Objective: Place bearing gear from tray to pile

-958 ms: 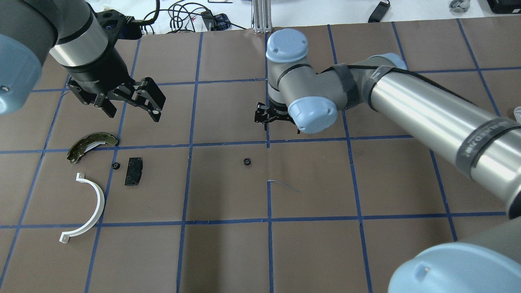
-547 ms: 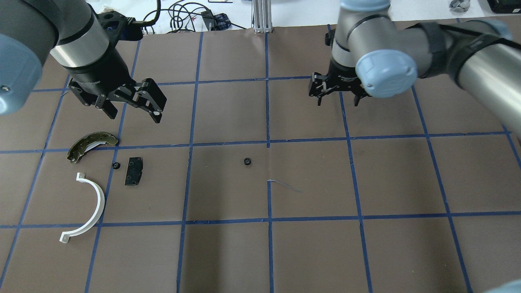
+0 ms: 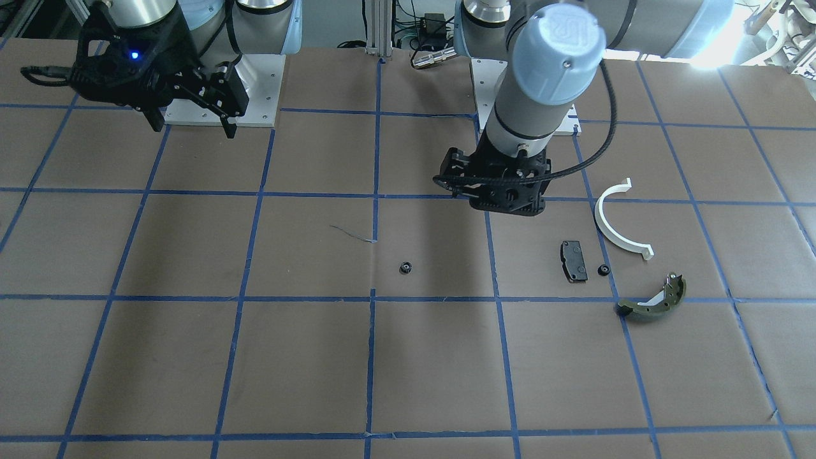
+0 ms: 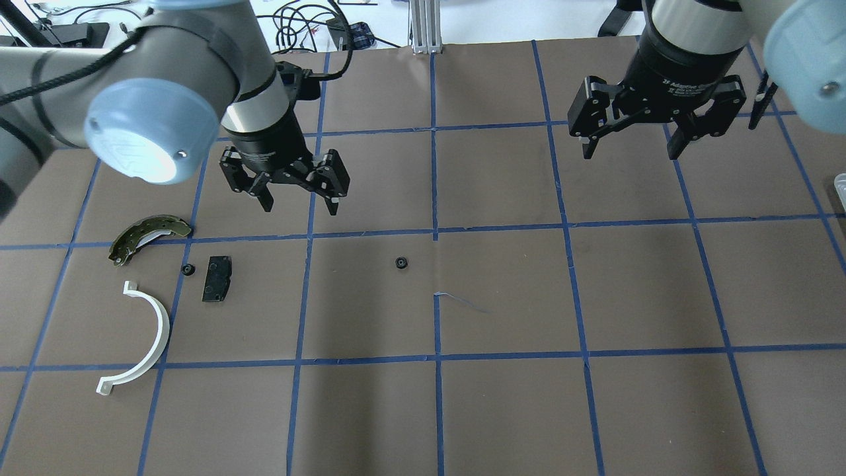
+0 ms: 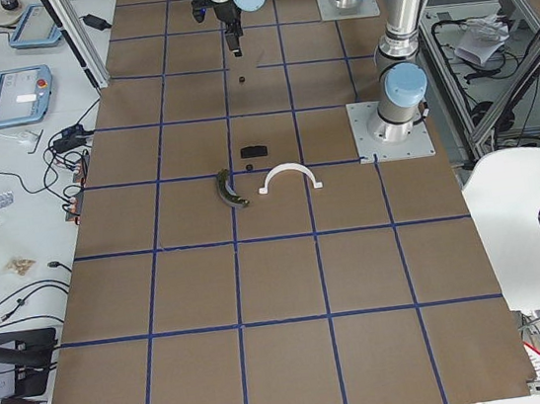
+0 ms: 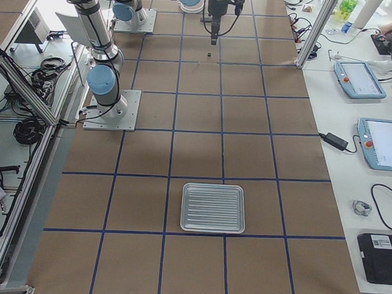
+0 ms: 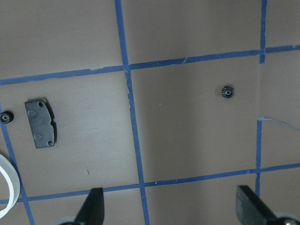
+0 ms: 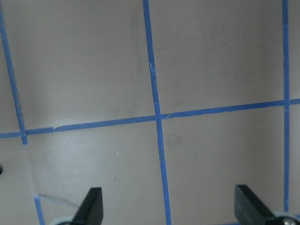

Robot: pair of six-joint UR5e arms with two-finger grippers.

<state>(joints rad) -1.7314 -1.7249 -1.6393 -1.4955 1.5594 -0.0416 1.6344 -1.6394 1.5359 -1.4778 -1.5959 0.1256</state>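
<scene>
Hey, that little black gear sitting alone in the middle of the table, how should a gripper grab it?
Pinch the gear across its toothed outer rim, coming straight down from above. It lies flat, hole up, with nothing close by, so the rim likely offers the only opposite faces. The open left gripper is nearer.

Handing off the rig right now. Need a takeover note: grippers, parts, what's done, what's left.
Left gripper: open, empty, above the table, just past the pile.
Right gripper: open, empty, over bare table on the far right.
Pile: white half-ring, black pad, brake shoe.
First gear: in the pile, close beside the pad, not touching it.
Second gear: alone near the table's middle.
Tray: looks empty.
Done: one gear in the pile.
Left: move the second gear to the pile. The left gripper is nearer, so it is probably the one to use.
</scene>
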